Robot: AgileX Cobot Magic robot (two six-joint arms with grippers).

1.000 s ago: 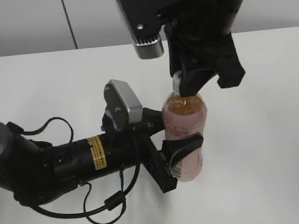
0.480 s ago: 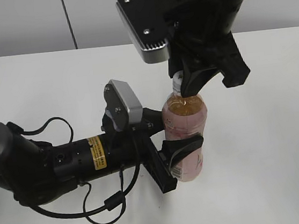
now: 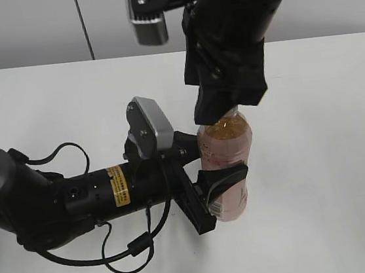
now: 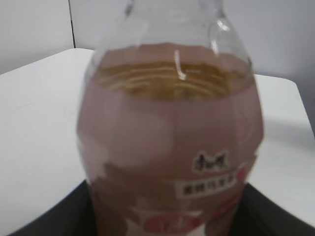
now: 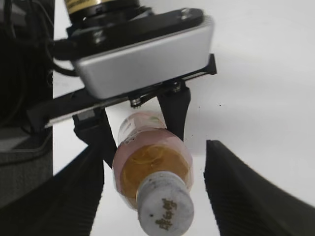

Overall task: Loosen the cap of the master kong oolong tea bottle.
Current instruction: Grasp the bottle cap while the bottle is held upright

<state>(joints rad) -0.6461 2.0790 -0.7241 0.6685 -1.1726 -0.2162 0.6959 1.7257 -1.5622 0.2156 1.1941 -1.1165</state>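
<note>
the bottle (image 3: 228, 164) stands upright on the white worktop (image 3: 330, 159), near the middle of the exterior view. left gripper (image 3: 222, 183) is closed around the bottle's labelled lower body, one jaw on each side; the left wrist view shows the label, the tea line and the clear shoulder close up. right gripper (image 5: 152, 196) hangs directly above the bottle; in the right wrist view its two ribbed jaws stand apart on either side of the cap (image 5: 164, 206), with clear gaps, so it is open and not gripping. the cap is seated on the neck and hidden behind the right gripper in the exterior view. judgement: the bottle is nearly full, so fairly heavy, thin-walled and likely to dent or turn under twist; the film label looks slippery. the cap is small, stiff and ribbed, best taken squarely across its ribbed sides while the body is held firm
</note>
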